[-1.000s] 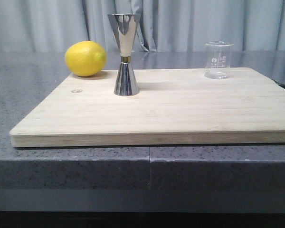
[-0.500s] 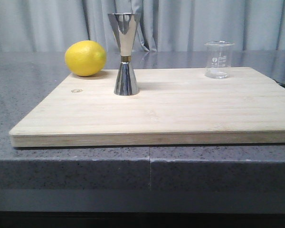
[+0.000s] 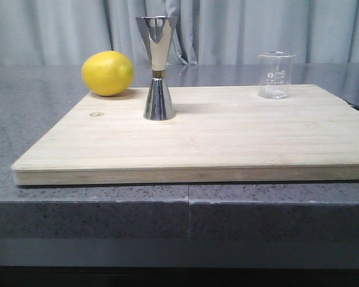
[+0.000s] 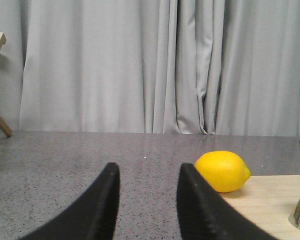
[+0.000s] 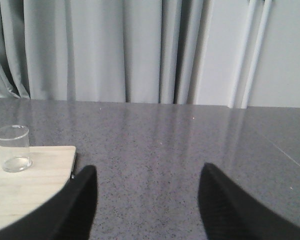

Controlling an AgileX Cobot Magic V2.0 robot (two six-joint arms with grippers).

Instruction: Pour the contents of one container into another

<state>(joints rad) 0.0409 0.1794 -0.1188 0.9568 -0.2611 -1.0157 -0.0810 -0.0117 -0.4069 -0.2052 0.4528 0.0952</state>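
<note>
Front view shows, from left to right, a lemon [image 3: 107,73] on the back left corner of the wooden board [image 3: 215,140], the steel jigger [image 3: 158,67] upright near the board's back left, and the clear glass beaker [image 3: 275,75] upright at its back right, well apart from the jigger. Neither arm appears here. In its wrist view, the left gripper [image 4: 146,200] hangs over bare counter, jaws parted narrowly and empty; the right gripper [image 5: 147,200] stands wide and empty, the beaker off to one side. That beaker is probably light, rigid, slick and breakable, so a gentle mid-wall squeeze below the lip seems safest.
</note>
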